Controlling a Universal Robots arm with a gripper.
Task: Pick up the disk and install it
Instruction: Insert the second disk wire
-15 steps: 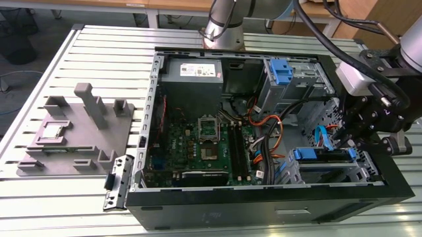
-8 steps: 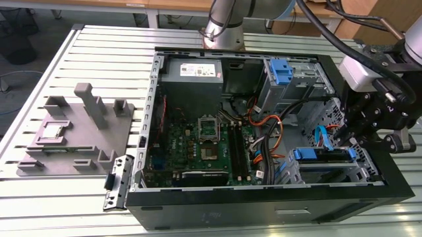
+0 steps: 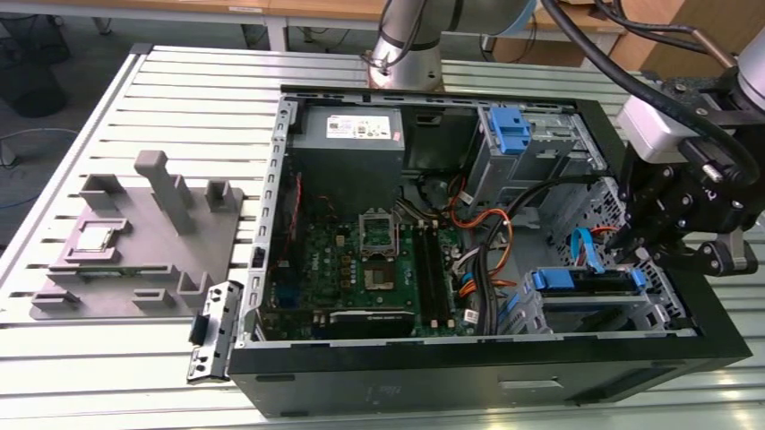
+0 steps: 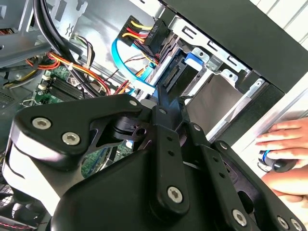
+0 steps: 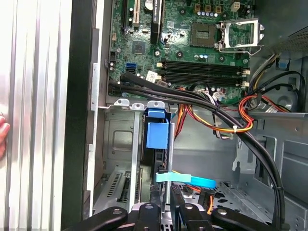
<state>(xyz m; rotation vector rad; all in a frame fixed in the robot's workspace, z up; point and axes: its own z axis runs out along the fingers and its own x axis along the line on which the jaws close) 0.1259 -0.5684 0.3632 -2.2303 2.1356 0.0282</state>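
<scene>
The disk point(image 3: 586, 279) stands on edge in the drive bay at the near right corner of the open computer case point(image 3: 478, 381), its blue carrier frame facing up. My gripper point(image 3: 624, 244) hangs just above the bay, over the disk's right end, with its fingers drawn together and nothing visible between them. In the first wrist view the disk point(image 5: 158, 135) runs edge-on straight out from the gripper point(image 5: 165, 211). The second wrist view has the gripper point(image 4: 161, 96) close to the dark end of the disk point(image 4: 178, 79).
A light-blue flat cable point(image 3: 582, 251) loops beside the gripper, and orange and black cable bundles point(image 3: 490, 242) cross the case. A grey power-supply box point(image 3: 347, 128) and a blue latch point(image 3: 508, 130) sit at the back. A grey fixture point(image 3: 143, 242) lies on the table. A person's hand point(image 4: 284, 149) rests outside the case.
</scene>
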